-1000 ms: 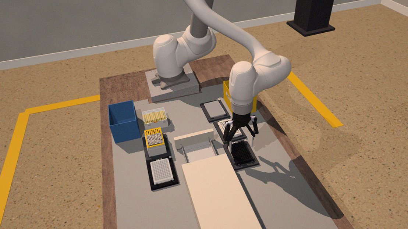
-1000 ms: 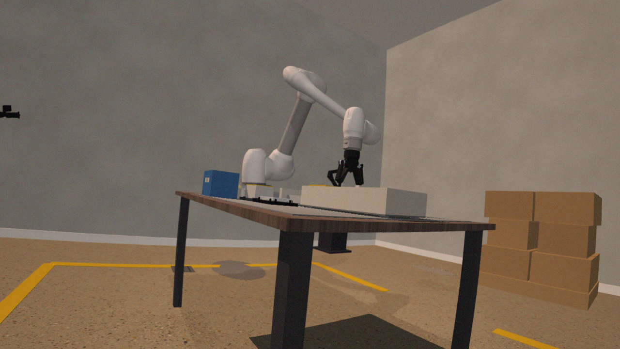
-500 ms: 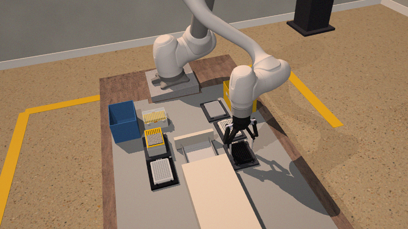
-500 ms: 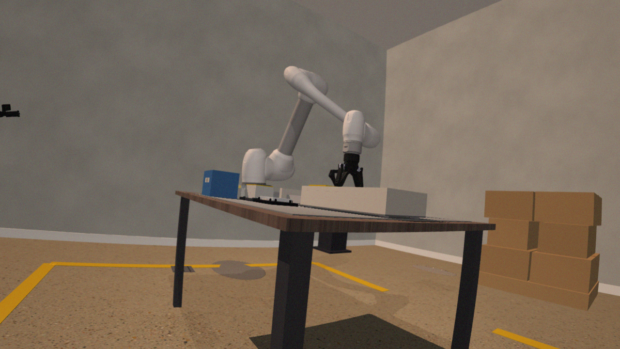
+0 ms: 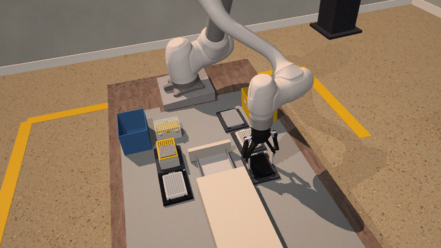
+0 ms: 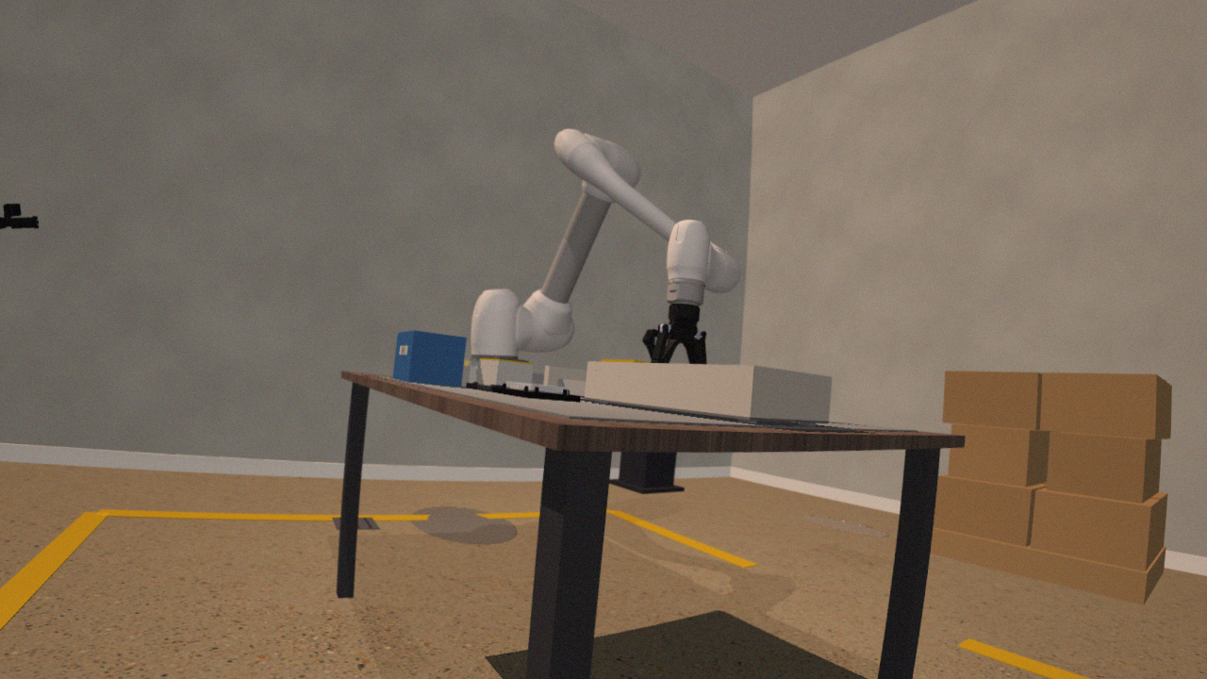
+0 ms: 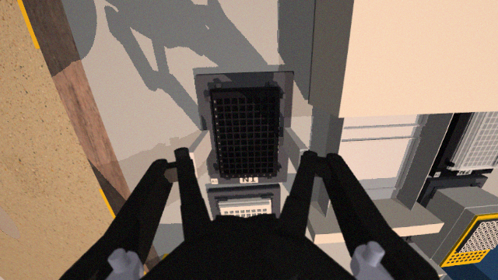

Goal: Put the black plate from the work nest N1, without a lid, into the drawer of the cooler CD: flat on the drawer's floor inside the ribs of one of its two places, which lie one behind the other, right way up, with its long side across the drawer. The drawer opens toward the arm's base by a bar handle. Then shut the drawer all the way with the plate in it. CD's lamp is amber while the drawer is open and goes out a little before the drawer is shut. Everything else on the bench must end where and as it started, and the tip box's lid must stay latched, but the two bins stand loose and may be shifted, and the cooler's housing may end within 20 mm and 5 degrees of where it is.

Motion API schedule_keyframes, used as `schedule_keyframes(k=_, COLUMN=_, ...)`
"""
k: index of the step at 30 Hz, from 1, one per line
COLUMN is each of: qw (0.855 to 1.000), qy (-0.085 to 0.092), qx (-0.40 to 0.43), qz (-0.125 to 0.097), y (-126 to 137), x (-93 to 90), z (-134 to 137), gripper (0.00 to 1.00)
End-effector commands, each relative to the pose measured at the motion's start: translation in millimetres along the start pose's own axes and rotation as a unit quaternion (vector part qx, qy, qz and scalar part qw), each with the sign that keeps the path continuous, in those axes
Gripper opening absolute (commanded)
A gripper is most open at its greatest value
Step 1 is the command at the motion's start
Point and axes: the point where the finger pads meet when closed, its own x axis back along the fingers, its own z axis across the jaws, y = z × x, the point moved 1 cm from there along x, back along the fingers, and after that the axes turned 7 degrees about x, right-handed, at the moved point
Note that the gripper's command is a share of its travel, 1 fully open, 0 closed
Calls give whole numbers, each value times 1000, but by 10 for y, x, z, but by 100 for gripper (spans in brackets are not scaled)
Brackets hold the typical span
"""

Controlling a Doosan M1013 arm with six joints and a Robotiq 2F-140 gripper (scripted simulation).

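Note:
The black plate (image 5: pixel 261 165) lies without a lid in its dark nest N1 on the bench's right side; it also shows in the wrist view (image 7: pixel 246 131). My gripper (image 5: pixel 258 155) is open and empty, a little above the plate's near end, its fingers astride the plate's width (image 7: pixel 245 155). The cooler CD (image 5: pixel 239 214) is a long beige box in the bench's middle. Its drawer (image 5: pixel 214 163) (image 7: pixel 373 149) stands open toward the arm's base, and its pale floor holds nothing. In the exterior view the gripper (image 6: pixel 675 346) hangs just behind the cooler (image 6: pixel 704 389).
A white plate (image 5: pixel 244 135) sits in the nest behind N1, and a lidded plate (image 5: pixel 231 118) behind that, beside a yellow bin (image 5: pixel 247 101). On the left are a blue bin (image 5: pixel 132 131), a tip box (image 5: pixel 167 126), a yellow-topped rack (image 5: pixel 166 150) and another white plate (image 5: pixel 174 185).

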Motion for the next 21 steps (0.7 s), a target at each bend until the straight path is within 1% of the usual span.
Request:
schedule_keyframes(k=1, qw=1000, qy=0, qx=0, qz=0, y=0, x=-25, z=0, gripper=66)
schedule_keyframes(k=6, qw=1000, qy=0, qx=0, qz=0, y=0, x=-92, z=0, gripper=66)
schedule_keyframes(k=14, qw=1000, qy=0, qx=0, qz=0, y=0, x=-92, z=0, gripper=66)
schedule_keyframes(k=21, qw=1000, qy=0, qx=0, qz=0, y=0, x=-92, z=0, gripper=63)
